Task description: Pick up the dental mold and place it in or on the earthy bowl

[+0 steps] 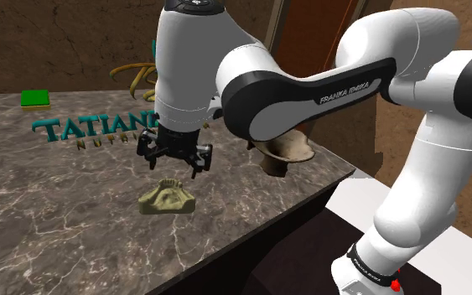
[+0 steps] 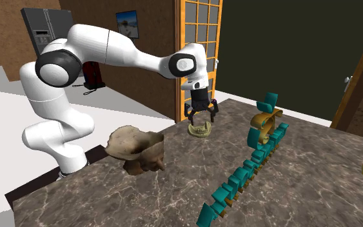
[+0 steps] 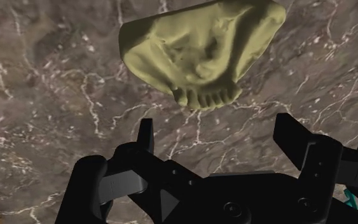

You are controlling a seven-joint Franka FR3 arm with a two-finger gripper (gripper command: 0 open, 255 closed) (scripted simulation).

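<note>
Hand (image 3: 219, 130) wide open, empty, hovering above olive dental mold (image 3: 203, 54) on marble surface (image 1: 49, 226), mold well to shoulder view's left of earthy bowl (image 1: 291, 152). Risk: mold looks off-centre to hand; closing now could clip its edge, skidding it.

Your shoulder camera sits beside the stand (image 1: 469, 268), close behind the arm, looking down and across the marble counter (image 1: 58, 226) toward a brown wall. Your second exterior camera stands on the opposite side, farther back. It faces the arm over the counter, with the teal lettering (image 2: 244, 174) running toward the lens. Your wrist camera looks steeply down at the counter from close range, the dental mold (image 3: 203, 54) just beyond the gripper (image 3: 215, 124). Both exterior views share mold, gripper, lettering and the rough brown bowl (image 2: 135, 148).
</note>
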